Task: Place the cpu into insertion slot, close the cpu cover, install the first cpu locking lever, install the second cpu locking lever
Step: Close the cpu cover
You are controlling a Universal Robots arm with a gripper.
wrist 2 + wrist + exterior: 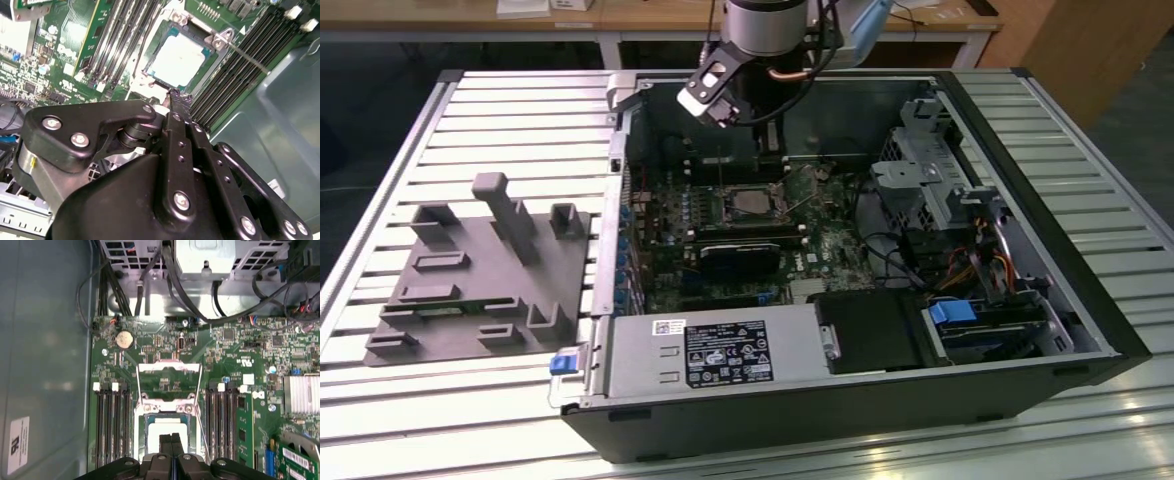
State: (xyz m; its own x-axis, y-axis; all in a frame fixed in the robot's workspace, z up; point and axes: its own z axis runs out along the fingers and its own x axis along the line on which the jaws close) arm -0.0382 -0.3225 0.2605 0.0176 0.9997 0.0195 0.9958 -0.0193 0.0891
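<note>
Cpu [155, 435] lies seated in the insertion slot [140, 430], a pale metal square directly beneath the gripper [171, 440]. The gripper's two fingertips are pressed together with nothing between them. They hang over the chip's edge, and I cannot tell whether they touch it.

In the exterior view a slatted metal table [454, 405] carries everything. On it an open computer case [1074, 270] lies on its side. To the exterior view's left of the case is a grey moulded fixture [480, 270] with upright posts.

Along the case's near side sits the silver power supply [640, 365]. Its black label [727, 355] is crowded with white print and symbols, and a small white barcode sticker [670, 326] sits just beside that label. In the first wrist view a white sticker [18, 442] bearing a dark mark clings to the case's grey wall.

The green motherboard [230, 350] lines the case floor, and black memory slots [112, 425] flank the socket on both sides. The cpu cover [167, 367], a silvery frame, shows past the socket on the side of the coin cell [124, 339]. Green board is visible through its window, so it is not down over the chip. In the second wrist view a thin lever rod [247, 57] juts from a socket corner and crosses the memory slots.
</note>
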